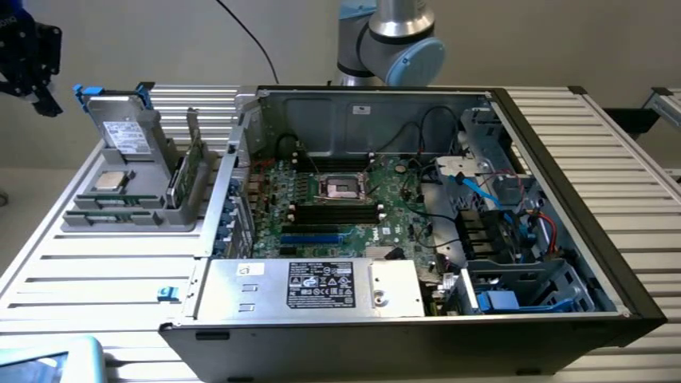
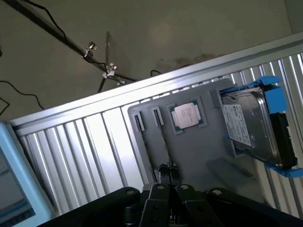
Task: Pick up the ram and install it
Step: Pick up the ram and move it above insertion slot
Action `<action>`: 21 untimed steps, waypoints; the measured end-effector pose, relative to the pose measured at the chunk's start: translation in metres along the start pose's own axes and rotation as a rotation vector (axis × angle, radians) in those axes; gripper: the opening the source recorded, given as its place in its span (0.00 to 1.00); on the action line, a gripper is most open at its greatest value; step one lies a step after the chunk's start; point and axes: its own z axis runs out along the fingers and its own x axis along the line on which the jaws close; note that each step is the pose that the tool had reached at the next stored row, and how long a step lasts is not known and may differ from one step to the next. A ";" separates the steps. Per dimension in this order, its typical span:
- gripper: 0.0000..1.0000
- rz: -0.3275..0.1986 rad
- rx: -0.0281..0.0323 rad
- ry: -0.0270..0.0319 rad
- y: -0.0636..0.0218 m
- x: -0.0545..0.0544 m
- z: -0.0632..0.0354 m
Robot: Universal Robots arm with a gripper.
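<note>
**No wording legible on any label**

The black label [image 1: 320,284] on the silver power supply [image 1: 396,287] carries white lines and small symbols, too fine to read. The white label [image 2: 238,124] on the grey drive [image 2: 258,116] shows rows of print, equally unreadable. The processor [image 2: 187,113] bears only faint marks.

- The ram [image 1: 183,182]: green.
- Holder [image 1: 127,217]: plain grey.
- Processor chip [image 1: 110,179]: silver, green rim.
- Drive [image 2: 248,125]: silver-grey with a white label; its bracket [image 2: 274,90] is bright blue.
- Tabletop [image 1: 96,263]: silver, ribbed in parallel stripes.
- Motherboard [image 1: 399,219]: green, with black and blue slots.
- Computer case [image 1: 426,343]: black.
- Power supply [image 1: 394,287]: silver, black label.
</note>
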 end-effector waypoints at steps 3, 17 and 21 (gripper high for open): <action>0.11 -0.053 0.0013 0.0079 0.0000 0.000 0.0000; 0.11 -0.208 0.0088 0.0424 0.0000 0.000 0.0000; 0.11 -0.208 0.0089 0.0424 0.0000 0.000 0.0000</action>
